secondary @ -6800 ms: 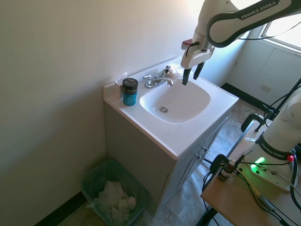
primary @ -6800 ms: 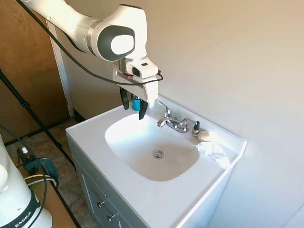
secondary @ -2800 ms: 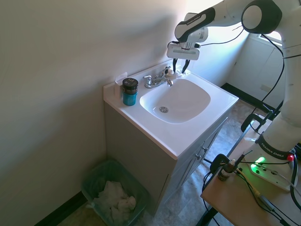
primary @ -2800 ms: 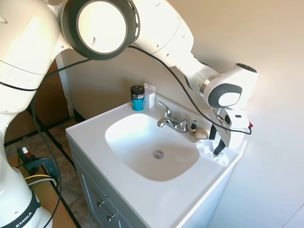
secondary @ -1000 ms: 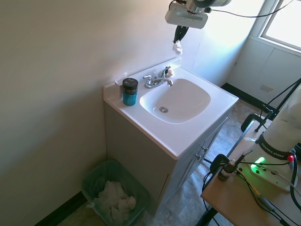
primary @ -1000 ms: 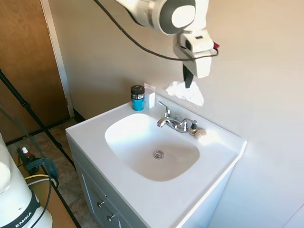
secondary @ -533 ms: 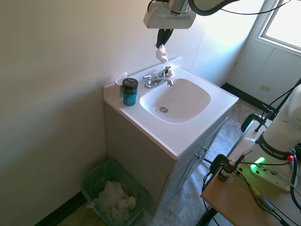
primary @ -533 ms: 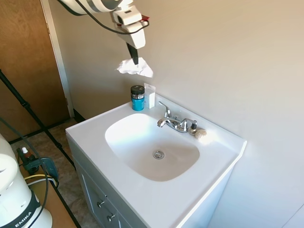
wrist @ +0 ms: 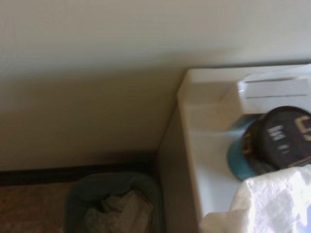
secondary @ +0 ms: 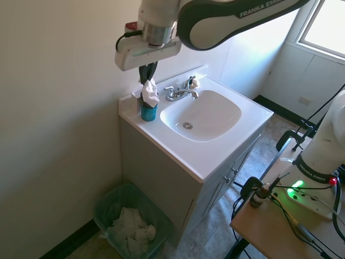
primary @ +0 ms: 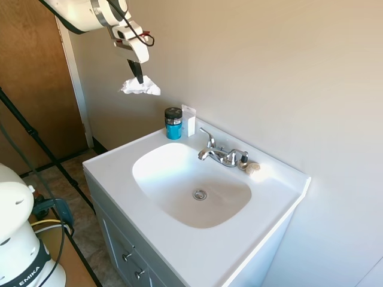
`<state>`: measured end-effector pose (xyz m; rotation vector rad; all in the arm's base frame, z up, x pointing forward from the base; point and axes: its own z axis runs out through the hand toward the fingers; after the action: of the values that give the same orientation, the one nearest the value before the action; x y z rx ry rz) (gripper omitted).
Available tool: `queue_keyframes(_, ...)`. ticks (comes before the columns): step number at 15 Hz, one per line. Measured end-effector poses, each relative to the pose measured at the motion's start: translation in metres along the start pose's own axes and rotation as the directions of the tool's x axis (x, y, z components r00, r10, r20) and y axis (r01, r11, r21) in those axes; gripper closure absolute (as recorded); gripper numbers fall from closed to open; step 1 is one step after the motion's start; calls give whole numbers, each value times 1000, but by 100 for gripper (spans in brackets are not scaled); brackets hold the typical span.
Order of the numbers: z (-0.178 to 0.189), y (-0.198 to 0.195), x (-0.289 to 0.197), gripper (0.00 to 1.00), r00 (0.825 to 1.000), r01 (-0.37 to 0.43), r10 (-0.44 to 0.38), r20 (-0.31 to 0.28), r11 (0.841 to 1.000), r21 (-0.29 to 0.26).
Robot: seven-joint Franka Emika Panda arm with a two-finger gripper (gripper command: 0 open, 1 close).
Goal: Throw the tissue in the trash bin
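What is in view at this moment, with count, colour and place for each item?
tissue: one, white, crumpled, hanging in the air beyond the counter's end, above the jar's height
trash bin: one, green, on the floor beside the vanity by the wall, white paper inside
jar: one, teal with black lid, back corner of the counter
small white holder: one, against the wall beside the jar
faucet: one, chrome, behind the basin
sink: one, white, set in a grey vanity with a white top
small beige object: one, beside the faucet; cannot tell what
door: one, brown wood
tool: one, dark fingers shut on the tissue
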<state>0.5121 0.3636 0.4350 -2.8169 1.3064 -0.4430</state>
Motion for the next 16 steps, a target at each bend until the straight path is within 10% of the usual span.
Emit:
queue_keyframes(8, 104, -24, -70, 100, 991, 122, -114, 64, 982, -142)
queue_keyframes(9, 109, -26, -73, 0, 991, 127, -119, 64, 981, -148)
queue_keyframes(16, 113, -29, -81, 0, 987, 158, -150, 64, 973, -166)
